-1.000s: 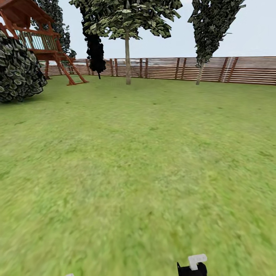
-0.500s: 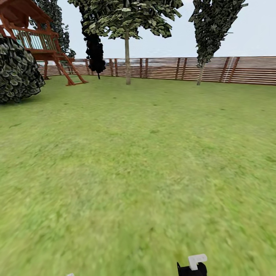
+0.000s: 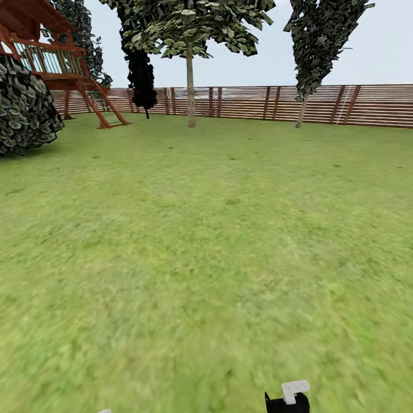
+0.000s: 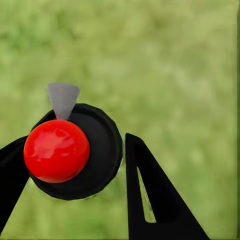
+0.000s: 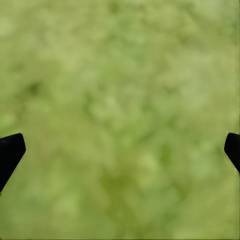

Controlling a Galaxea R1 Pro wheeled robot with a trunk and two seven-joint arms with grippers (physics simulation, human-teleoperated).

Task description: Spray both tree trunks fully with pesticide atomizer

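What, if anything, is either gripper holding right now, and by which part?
The left gripper holds the sprayer, its fingers on either side of the round black body below the red top. The right gripper is open over grass, holding nothing.

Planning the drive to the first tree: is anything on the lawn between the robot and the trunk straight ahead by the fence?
Nothing visible: open lawn runs up to the tree trunk. The dark bush and wooden playset stand off to the left of that line.

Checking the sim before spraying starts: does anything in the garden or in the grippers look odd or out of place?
Nothing stands out. The lawn is bare and even, the fence runs unbroken, and the tree trunk stands upright. The left gripper is shut on the atomizer; the right gripper is open over grass.
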